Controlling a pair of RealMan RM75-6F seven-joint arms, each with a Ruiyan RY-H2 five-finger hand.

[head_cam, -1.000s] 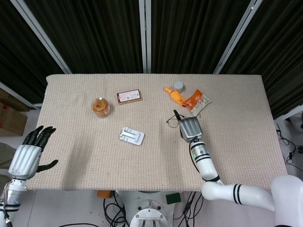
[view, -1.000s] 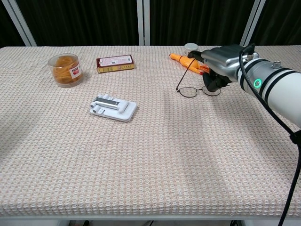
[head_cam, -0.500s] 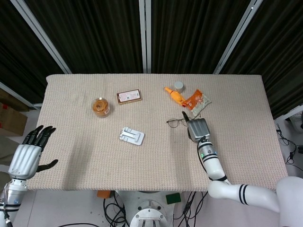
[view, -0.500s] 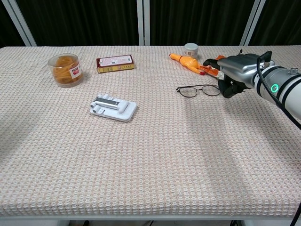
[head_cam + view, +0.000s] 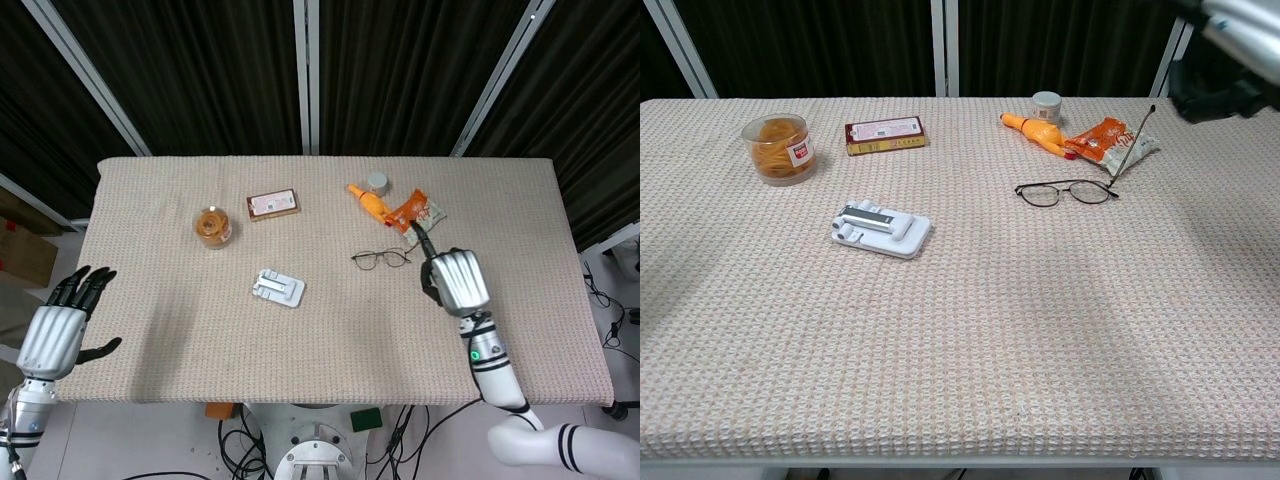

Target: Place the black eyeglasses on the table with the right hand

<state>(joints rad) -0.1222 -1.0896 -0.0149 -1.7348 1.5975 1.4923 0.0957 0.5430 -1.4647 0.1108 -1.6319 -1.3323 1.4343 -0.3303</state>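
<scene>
Table (image 5: 970, 330) bears eyeglasses (image 5: 1067, 190), jar (image 5: 778, 148), box (image 5: 885, 133), white holder (image 5: 881, 229)

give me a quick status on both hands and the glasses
Right robot hand raised off the table, holding nothing. Left robot hand open, off the table's left edge. Black eyeglasses on the table, one temple sticking up. Nothing in the way.
</scene>
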